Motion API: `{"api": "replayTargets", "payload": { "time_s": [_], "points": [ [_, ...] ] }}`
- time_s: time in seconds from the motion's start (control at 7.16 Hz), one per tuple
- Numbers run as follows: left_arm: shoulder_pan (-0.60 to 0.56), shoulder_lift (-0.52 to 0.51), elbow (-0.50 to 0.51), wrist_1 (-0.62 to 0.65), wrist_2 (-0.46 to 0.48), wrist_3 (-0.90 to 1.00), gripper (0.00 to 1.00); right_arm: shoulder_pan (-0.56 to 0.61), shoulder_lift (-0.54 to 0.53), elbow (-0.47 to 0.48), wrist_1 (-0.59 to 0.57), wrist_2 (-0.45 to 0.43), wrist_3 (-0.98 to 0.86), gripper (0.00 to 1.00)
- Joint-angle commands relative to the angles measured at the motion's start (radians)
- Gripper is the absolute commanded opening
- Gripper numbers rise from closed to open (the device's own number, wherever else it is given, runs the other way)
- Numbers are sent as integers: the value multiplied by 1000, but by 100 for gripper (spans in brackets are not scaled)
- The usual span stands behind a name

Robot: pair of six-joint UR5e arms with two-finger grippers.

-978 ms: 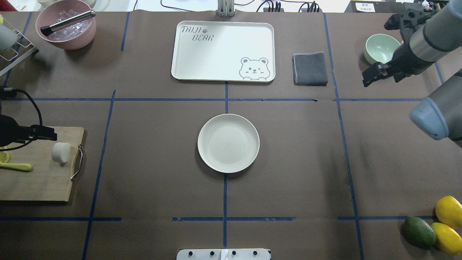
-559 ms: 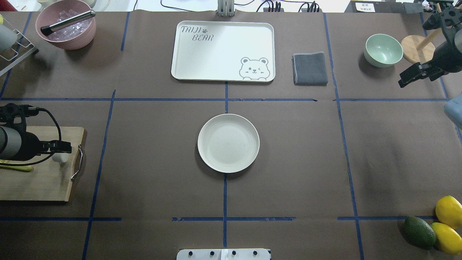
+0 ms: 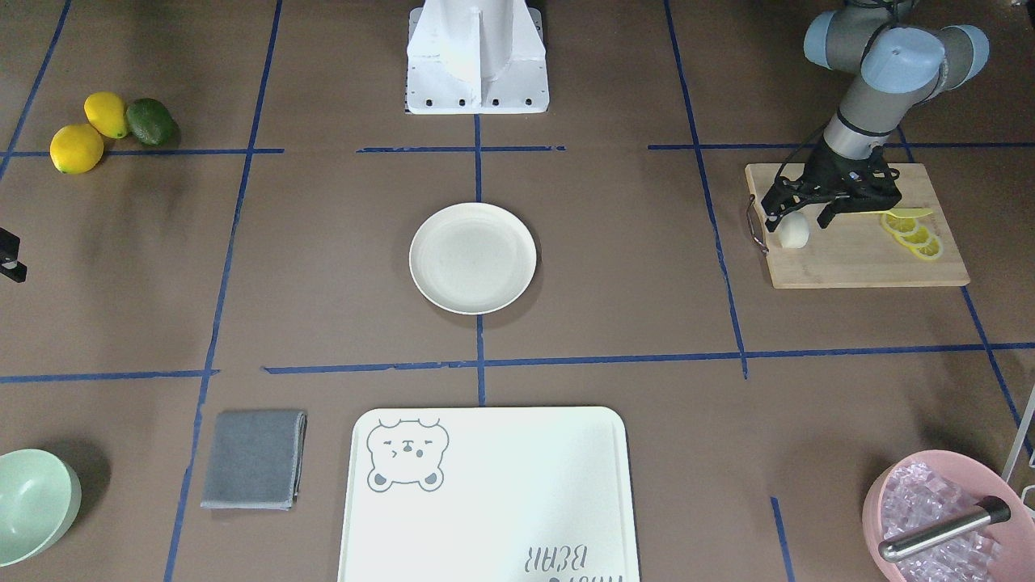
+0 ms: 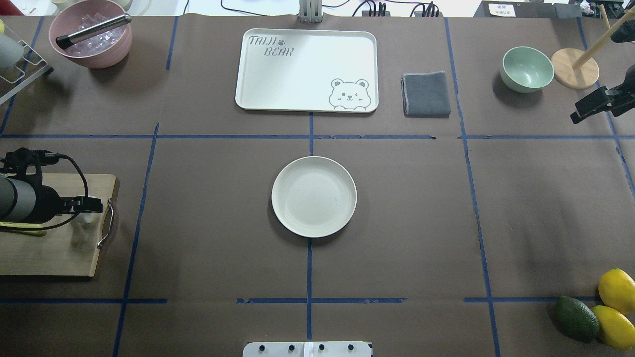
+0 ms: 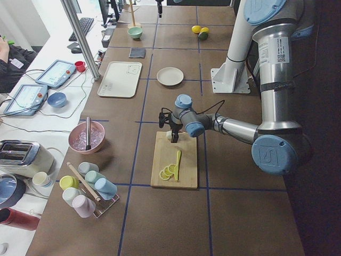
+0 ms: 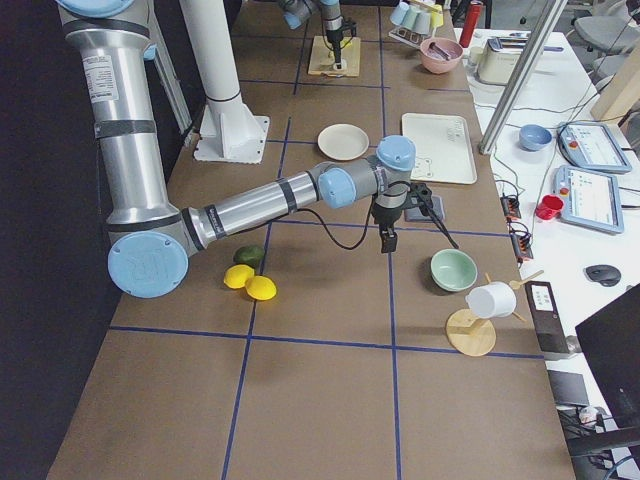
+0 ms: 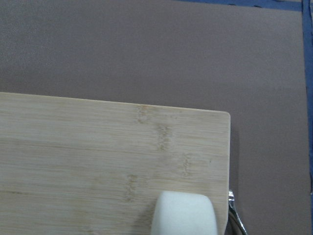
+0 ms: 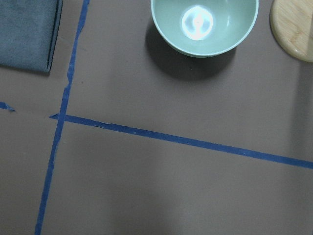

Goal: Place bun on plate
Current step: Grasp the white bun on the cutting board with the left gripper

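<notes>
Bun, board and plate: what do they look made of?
Bun: smooth matte white, no crust or crumb; possibly foam or steamed dough. Board: bamboo, judging by pale strips with darker node marks. Plate: matte cream, plastic or ceramic; cannot tell.

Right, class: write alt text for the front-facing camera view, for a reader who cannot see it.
The robot's left gripper hangs over a small white bun on a wooden cutting board at the view's right, jaws open to either side of it. An empty cream plate sits mid-table; lemon slices lie on the board too.
</notes>
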Motion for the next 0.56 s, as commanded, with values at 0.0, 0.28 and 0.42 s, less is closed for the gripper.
{"api": "replayTargets", "payload": {
  "time_s": [0.0, 0.28, 0.42],
  "points": [
    [0, -1, 0, -1, -5, 1, 86, 0, -3, -1, 0, 1, -1, 100],
    [0, -1, -2, 0, -5, 1, 61, 0, -1, -1, 0, 1, -1, 100],
    [0, -1, -3, 0, -5, 1, 49, 0, -3, -1, 0, 1, -1, 100]
  ]
}}
